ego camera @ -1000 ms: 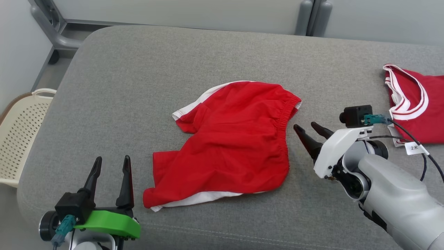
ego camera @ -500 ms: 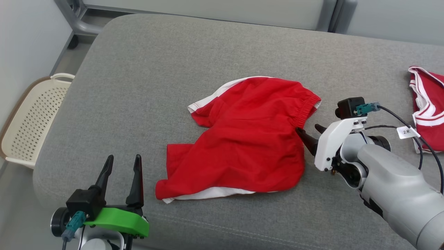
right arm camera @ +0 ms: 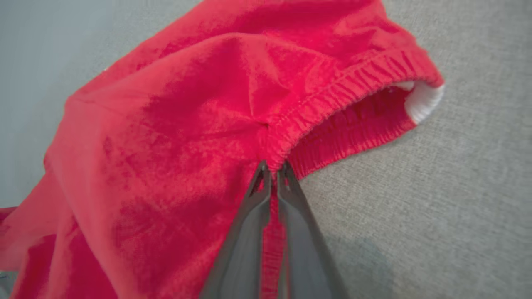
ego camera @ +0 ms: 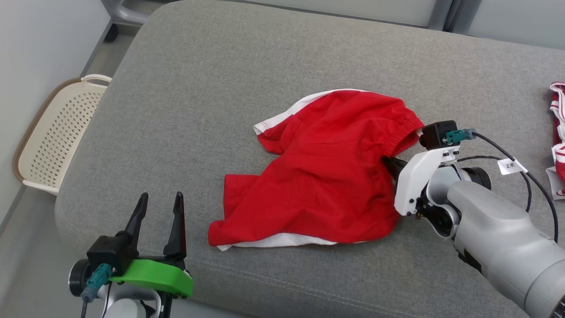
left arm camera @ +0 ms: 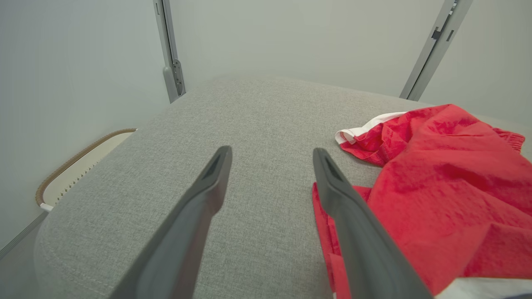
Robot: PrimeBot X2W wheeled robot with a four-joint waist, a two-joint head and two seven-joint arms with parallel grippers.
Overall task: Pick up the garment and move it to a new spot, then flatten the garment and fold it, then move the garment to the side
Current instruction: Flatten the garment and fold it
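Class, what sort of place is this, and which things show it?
Probably an indoor laundry-folding workspace, perhaps a test room: red shorts lie on a grey upholstered bench, with a cream laundry basket standing beside it.

White tag on cable reads "2米"; no other txt legible.
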